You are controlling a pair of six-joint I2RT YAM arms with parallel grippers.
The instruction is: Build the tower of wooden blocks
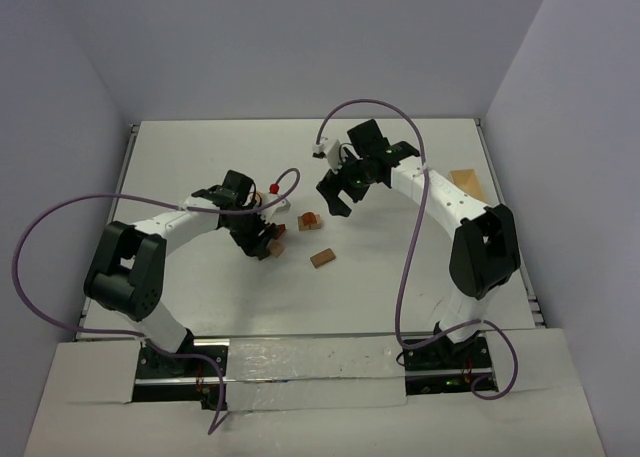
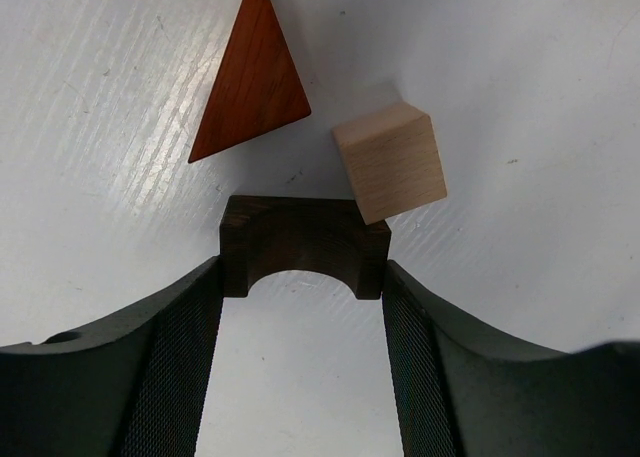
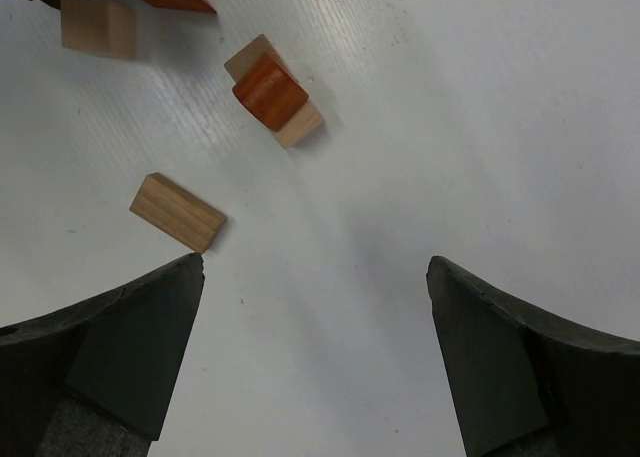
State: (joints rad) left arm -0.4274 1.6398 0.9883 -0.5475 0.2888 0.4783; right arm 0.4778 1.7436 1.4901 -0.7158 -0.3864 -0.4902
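The left gripper is low over the white table. Its two black fingers stand at both ends of a dark brown wooden arch block, and they seem to press it from the two sides. This block lies flat on the table, with its curved opening toward the gripper. Just beyond it lies a tan wooden cube, which touches one corner of the arch block. A reddish-brown wooden triangle piece lies flat near them, apart from both.

The right gripper hangs above the table with its fingers spread wide, and nothing is between them. In front of it, a reddish-brown rounded wooden block sits on a tan wooden block. A tan wooden bar lies alone, near this small stack. A pale wooden box lies near the right edge of the table.
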